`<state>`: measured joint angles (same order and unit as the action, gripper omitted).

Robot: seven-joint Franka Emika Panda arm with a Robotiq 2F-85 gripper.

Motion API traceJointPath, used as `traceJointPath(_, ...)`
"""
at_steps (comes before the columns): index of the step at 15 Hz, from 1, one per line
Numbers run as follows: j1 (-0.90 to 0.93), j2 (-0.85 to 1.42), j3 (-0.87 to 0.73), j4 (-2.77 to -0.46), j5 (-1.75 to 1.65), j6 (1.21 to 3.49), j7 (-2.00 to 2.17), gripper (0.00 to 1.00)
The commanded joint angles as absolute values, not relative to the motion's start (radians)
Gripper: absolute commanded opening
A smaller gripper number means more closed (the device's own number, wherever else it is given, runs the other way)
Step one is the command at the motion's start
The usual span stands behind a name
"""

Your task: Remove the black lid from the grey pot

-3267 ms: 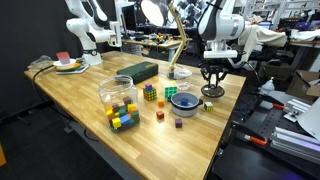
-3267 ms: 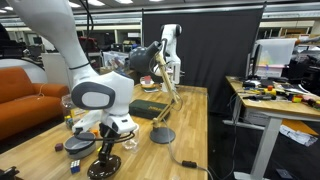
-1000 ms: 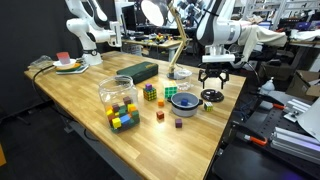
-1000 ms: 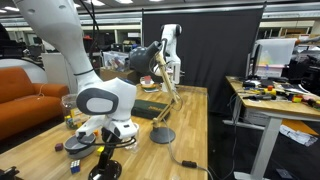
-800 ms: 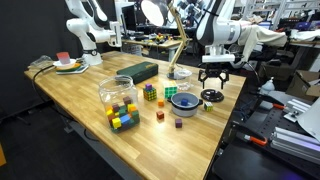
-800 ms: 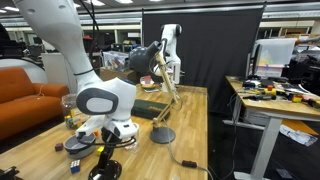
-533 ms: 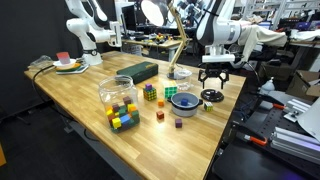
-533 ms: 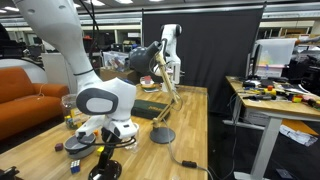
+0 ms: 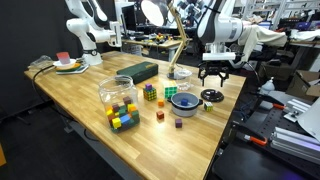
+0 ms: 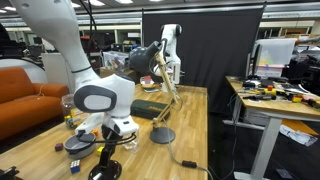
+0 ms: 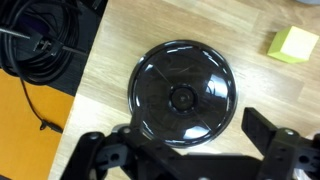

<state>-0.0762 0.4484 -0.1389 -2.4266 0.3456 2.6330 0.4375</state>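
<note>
The black lid [image 9: 212, 96] lies flat on the wooden table near its edge, just beside the grey pot [image 9: 184, 100], which stands uncovered and shows a blue cube inside. My gripper [image 9: 216, 77] hangs a little above the lid, open and empty. From the wrist, the glossy round lid [image 11: 183, 95] with its central knob fills the middle, and my gripper [image 11: 178, 138] has one dark finger on each side of its near rim, clear of it. In an exterior view the lid [image 10: 103, 170] sits under the gripper [image 10: 106, 152], with the pot [image 10: 77, 146] next to it.
A clear jar of coloured cubes [image 9: 118, 95], a dark green box [image 9: 138, 71], puzzle cubes [image 9: 150, 92] and small loose cubes [image 9: 159, 116] share the table. A lamp base [image 9: 180, 72] stands behind the pot. A yellow cube [image 11: 292, 43] lies by the lid, and cables [image 11: 40, 40] hang past the table edge.
Three seconds ago the gripper was low over the lid; it has since opened. Over the last second it has barely moved, and the lid stays on the table.
</note>
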Motion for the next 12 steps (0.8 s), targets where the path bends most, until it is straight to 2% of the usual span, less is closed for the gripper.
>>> traceJointPath(1, -0.062, 0.381, -0.146, -2.49, 0.323, 2.658, 0.426, 1.0)
traceJointPath(8, 0.002, 0.211, -0.182, -2.614, 0.086, 2.65, 0.428, 1.0)
traceJointPath(12, -0.003, 0.11, -0.145, -2.669, 0.028, 2.638, 0.37, 1.0)
